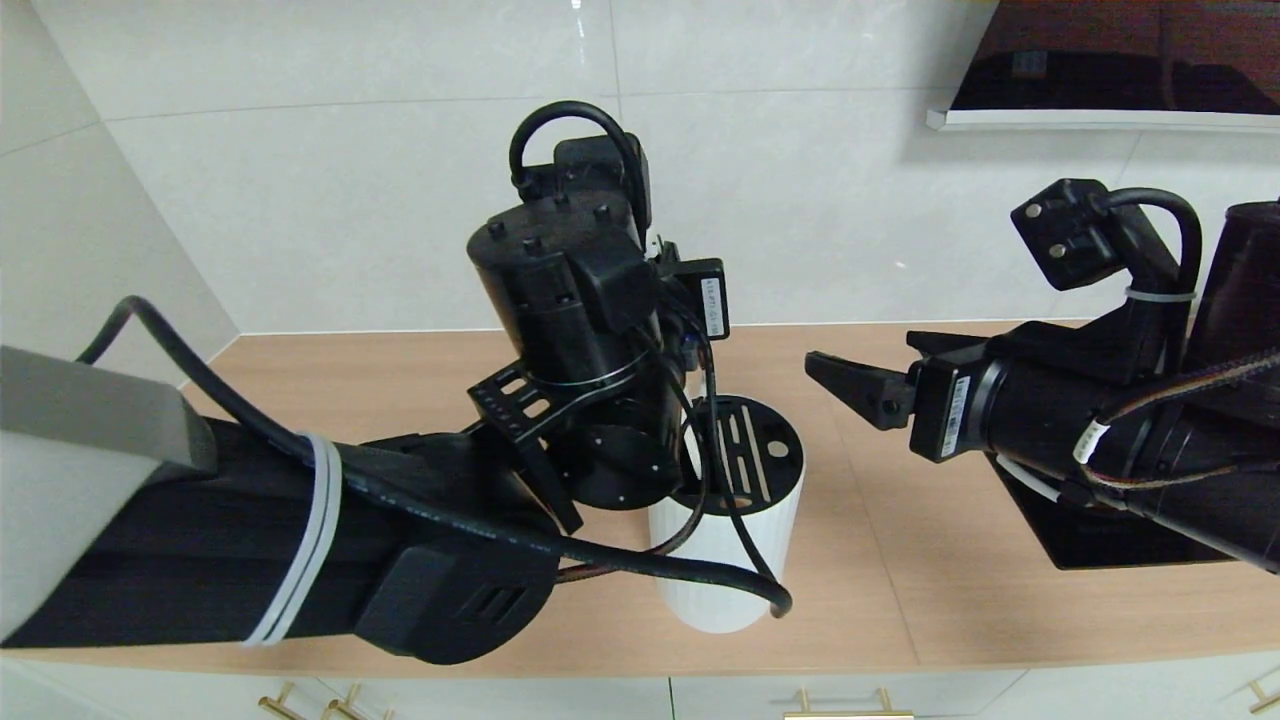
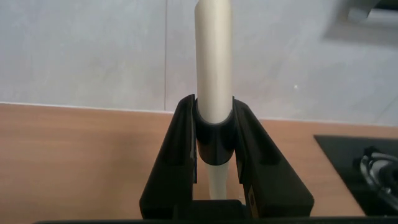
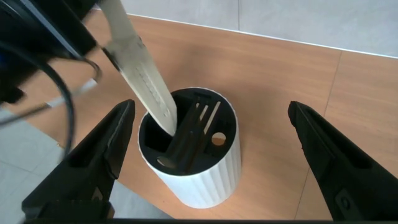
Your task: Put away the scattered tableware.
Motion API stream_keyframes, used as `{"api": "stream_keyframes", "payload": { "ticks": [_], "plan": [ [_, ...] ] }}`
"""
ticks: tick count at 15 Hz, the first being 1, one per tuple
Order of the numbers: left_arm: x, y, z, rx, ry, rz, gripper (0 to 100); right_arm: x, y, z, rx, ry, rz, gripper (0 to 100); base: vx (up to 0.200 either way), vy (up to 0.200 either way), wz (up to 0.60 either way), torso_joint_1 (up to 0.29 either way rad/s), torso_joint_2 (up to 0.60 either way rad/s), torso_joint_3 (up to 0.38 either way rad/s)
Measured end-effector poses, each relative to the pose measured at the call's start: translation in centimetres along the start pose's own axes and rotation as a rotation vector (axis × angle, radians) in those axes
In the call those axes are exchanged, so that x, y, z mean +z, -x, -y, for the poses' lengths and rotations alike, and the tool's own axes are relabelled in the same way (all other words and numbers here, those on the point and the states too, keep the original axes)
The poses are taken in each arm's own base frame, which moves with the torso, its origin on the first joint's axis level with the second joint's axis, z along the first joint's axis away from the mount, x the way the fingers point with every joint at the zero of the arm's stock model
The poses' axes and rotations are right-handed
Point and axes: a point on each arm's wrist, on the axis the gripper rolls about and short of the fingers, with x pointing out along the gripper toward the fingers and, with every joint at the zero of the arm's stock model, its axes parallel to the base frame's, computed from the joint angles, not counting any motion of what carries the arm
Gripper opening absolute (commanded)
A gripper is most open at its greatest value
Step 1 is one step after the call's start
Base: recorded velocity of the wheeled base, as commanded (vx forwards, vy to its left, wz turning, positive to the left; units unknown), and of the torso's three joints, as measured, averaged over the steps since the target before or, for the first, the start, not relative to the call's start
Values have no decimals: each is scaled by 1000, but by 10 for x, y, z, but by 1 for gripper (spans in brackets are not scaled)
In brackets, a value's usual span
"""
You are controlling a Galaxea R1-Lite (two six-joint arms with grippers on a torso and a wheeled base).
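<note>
I'm looking down at a light wooden countertop (image 1: 900,560) that runs along a white tiled wall (image 1: 350,200), with a black cooktop (image 1: 1100,540) set into it on my right side and the dark underside of a range hood (image 1: 1100,70) above that. Near the front edge of the counter stands the white ribbed holder (image 1: 725,560), upright, its black top cut with slots and a round hole. My left gripper (image 2: 214,109) sits directly over the holder and its fingers are clamped on the cream handle of a knife (image 3: 144,78), gripping it at the dark collar where the handle meets the blade. From the right wrist camera I can see the blade slanting down from that arm, its tip already inside the black top of the holder on the side nearest the left arm; I can't tell exactly which slot it has entered. Something thin and pale shows in one of the slots beside it, too small for me to identify. My right gripper (image 3: 211,104) hangs just to the right of the holder, above the counter, its fingers spread wide with nothing between them, pointing toward the holder without touching it.
</note>
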Motion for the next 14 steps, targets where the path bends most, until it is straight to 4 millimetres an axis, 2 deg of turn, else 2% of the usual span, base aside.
{"api": "stream_keyframes", "payload": {
  "ticks": [9,14],
  "plan": [
    [-35,1,15,-15,-42,-57,0,-4,-4,0,-2,3,-15,100,0,0,0,0,0,0],
    [-66,-1,23,-23,-78,-108,0,-4,-5,1,-7,3,-17,100,0,0,0,0,0,0]
  ]
}}
